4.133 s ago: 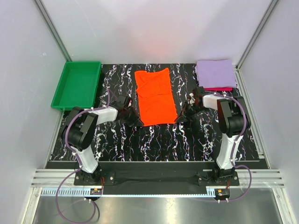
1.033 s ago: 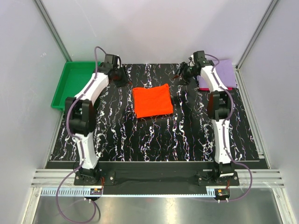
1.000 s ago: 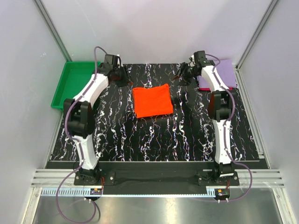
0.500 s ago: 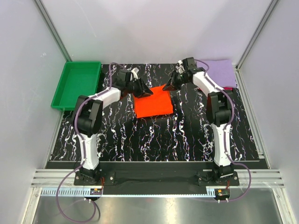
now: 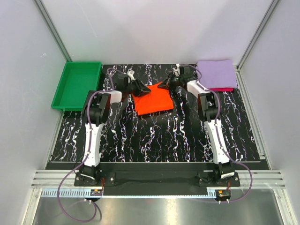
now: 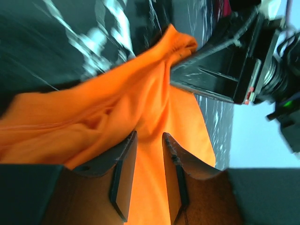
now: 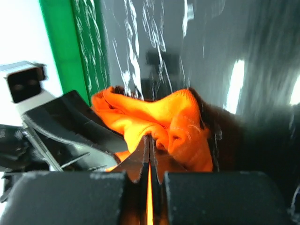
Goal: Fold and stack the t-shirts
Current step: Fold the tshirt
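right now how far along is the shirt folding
Done: the purple shirt lies folded on the pink shirt at the far right. In hand: the orange shirt is a folded square mid-table; the right pincer is shut on one far corner, the left pincer straddles the other. Left: finishing that fold and stacking it on the pile.

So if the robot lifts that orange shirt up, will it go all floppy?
Probably floppy: the orange shirt bunches into soft wrinkles where the right tool pinches its corner. Likely light too, since that small pinch holds the edge up. It may sag between the right tool and the left tool, being loose folded cloth.
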